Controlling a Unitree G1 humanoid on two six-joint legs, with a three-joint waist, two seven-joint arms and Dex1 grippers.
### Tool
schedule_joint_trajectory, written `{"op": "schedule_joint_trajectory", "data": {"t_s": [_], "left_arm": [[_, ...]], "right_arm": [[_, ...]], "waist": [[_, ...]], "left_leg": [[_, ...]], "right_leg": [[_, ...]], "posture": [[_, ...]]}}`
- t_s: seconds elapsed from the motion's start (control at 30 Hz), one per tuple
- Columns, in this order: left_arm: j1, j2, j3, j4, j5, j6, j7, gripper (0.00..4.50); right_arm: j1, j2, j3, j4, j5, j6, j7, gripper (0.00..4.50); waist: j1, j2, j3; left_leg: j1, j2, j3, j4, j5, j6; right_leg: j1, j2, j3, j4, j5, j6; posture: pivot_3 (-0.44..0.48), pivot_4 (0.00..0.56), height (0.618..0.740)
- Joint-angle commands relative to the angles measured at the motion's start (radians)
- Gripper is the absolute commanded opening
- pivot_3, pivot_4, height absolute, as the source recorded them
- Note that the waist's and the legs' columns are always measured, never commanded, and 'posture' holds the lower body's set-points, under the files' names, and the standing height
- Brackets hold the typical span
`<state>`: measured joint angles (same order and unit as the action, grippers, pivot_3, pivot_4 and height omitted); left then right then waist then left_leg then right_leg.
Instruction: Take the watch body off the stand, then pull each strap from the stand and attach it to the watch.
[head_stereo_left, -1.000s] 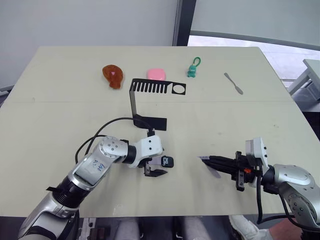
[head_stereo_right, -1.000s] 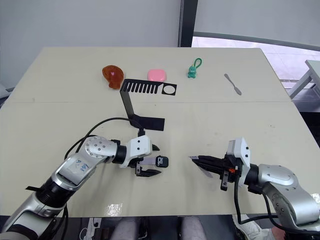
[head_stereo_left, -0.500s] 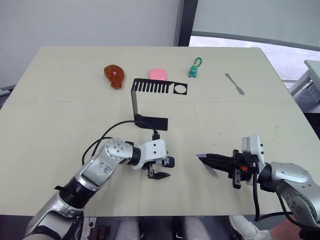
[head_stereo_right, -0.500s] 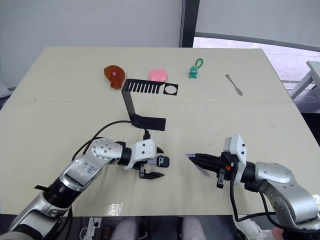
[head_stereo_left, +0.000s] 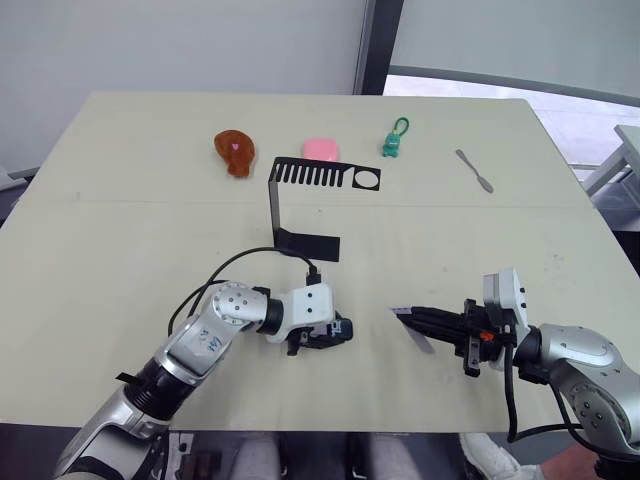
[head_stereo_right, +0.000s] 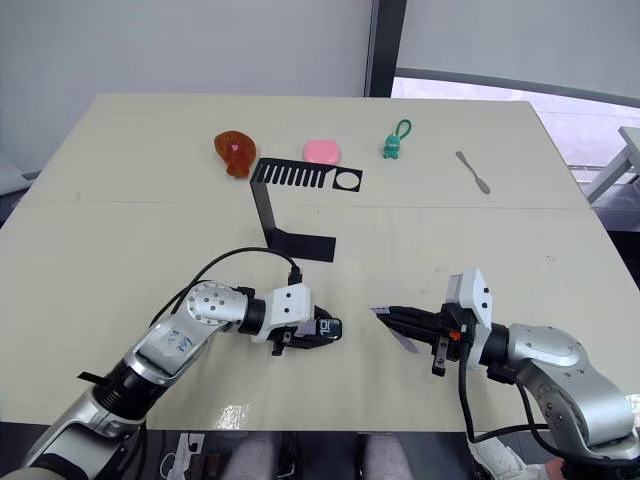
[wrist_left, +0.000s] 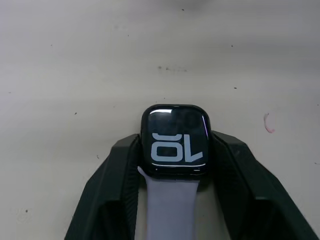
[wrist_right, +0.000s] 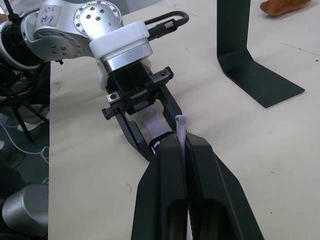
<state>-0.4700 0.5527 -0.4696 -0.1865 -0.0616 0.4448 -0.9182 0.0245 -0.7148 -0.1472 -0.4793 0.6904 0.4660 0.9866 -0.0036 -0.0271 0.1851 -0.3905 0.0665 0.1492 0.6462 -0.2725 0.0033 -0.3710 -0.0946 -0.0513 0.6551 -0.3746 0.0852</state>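
Observation:
The watch body (wrist_left: 175, 140), black with a pale "10" on its screen, lies on the table. A pale-lavender strap (wrist_left: 172, 205) runs from it back between my left fingers. My left gripper (head_stereo_left: 335, 330) is closing on the watch body, its fingers (wrist_left: 112, 185) coming in on both sides of the case. My right gripper (head_stereo_left: 418, 318) lies low over the table to the right, shut on a second whitish strap (wrist_right: 181, 129) whose end sticks out toward the watch. The black stand (head_stereo_left: 275, 200) stands bare behind them, on its flat base (head_stereo_left: 308, 243).
Along the far side of the table lie an orange-brown toy (head_stereo_left: 236, 152), a pink block (head_stereo_left: 320, 149), a green keychain figure (head_stereo_left: 392, 140) and a grey spatula (head_stereo_left: 473, 170). The table's front edge (head_stereo_left: 400, 425) runs close below both grippers.
My left gripper's fingers, spread wide around the watch body before, are closing onto its sides. The right gripper has edged a little toward the watch with its strap.

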Motion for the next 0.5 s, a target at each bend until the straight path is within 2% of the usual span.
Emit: {"op": "schedule_joint_trajectory", "data": {"t_s": [0.03, 0.2, 0.3, 0.4, 0.5], "left_arm": [[0.038, 0.016, -0.008, 0.084, 0.045, 0.014, 0.013, 1.60], [0.037, 0.009, 0.008, 0.075, 0.035, -0.009, 0.008, 1.60], [0.036, -0.005, 0.054, 0.047, -0.017, -0.030, -0.004, 1.60], [0.035, -0.027, 0.166, -0.040, -0.170, 0.096, -0.023, 1.60], [0.031, -0.018, 0.294, -0.119, -0.373, 0.304, -0.059, 1.60]], "right_arm": [[0.003, 0.011, -0.007, -0.019, 0.006, -0.014, -0.008, 0.00], [0.008, 0.012, -0.010, -0.015, 0.002, -0.020, -0.003, 0.00], [0.011, 0.012, -0.014, -0.017, -0.015, -0.046, 0.000, 0.00], [0.009, 0.019, -0.022, -0.023, -0.059, -0.114, -0.001, 0.00], [0.016, -0.005, -0.009, -0.048, -0.135, -0.218, 0.040, 0.00]], "waist": [[-0.001, 0.000, -0.001], [-0.001, 0.000, -0.001], [-0.001, 0.000, -0.001], [-0.002, 0.000, -0.001], [0.000, 0.000, -0.001]], "left_leg": [[0.001, 0.000, 0.000, 0.000, 0.000, 0.000], [0.001, 0.000, 0.000, 0.000, 0.000, 0.000], [0.001, 0.000, 0.000, 0.000, 0.000, 0.000], [0.000, 0.000, 0.000, 0.001, 0.000, 0.000], [-0.003, 0.000, 0.000, 0.001, 0.000, 0.000]], "right_leg": [[0.001, 0.000, 0.000, 0.000, 0.000, 0.000], [0.001, 0.000, 0.000, 0.000, 0.000, 0.000], [0.001, 0.000, 0.000, 0.000, 0.000, 0.000], [0.000, 0.000, 0.000, 0.001, 0.000, 0.000], [-0.003, 0.000, 0.000, 0.003, 0.000, 0.000]], "posture": [[0.000, 0.150, 0.740], [0.000, 0.150, 0.740], [0.000, 0.150, 0.740], [0.000, 0.150, 0.740], [0.000, 0.150, 0.740]]}}
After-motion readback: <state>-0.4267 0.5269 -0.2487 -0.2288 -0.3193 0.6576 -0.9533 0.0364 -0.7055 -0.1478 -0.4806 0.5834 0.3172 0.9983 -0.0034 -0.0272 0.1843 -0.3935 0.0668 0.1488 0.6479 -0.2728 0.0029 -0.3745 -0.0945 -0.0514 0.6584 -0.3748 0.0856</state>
